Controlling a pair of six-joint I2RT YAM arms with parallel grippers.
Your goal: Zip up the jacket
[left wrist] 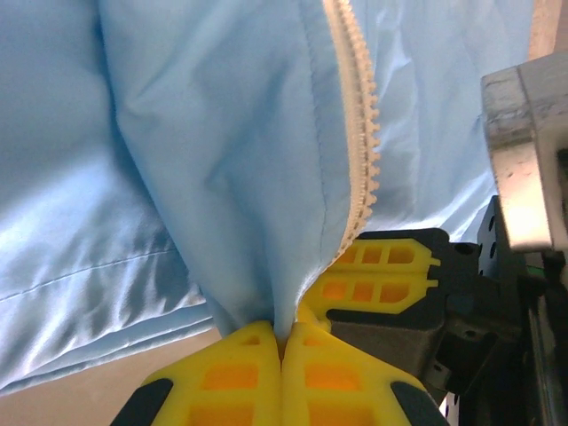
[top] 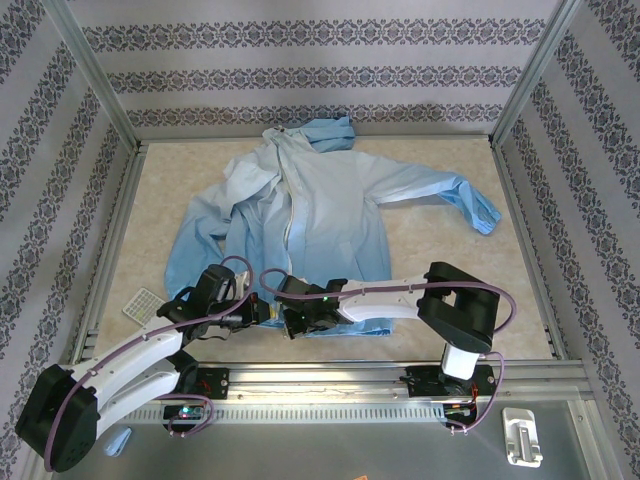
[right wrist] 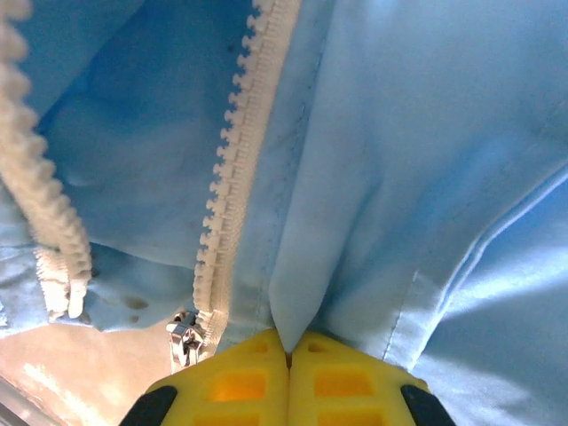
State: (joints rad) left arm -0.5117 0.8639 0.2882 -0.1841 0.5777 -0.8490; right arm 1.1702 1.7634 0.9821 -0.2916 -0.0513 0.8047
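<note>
Evidently this is the opening step: the jacket (top: 310,210) lies flat on the table (top: 450,270), hood far, hem by the arm bases, and the left gripper (left wrist: 282,333) and right gripper (right wrist: 288,342) are each clenched on hem fabric beside a row of zipper teeth (left wrist: 359,151). Next, I judge, the two loose ends must meet at the slider (right wrist: 185,342) before any upward pull. The right wrist view shows that slider and both separated rows; the left wrist view shows the grippers nearly touching.
</note>
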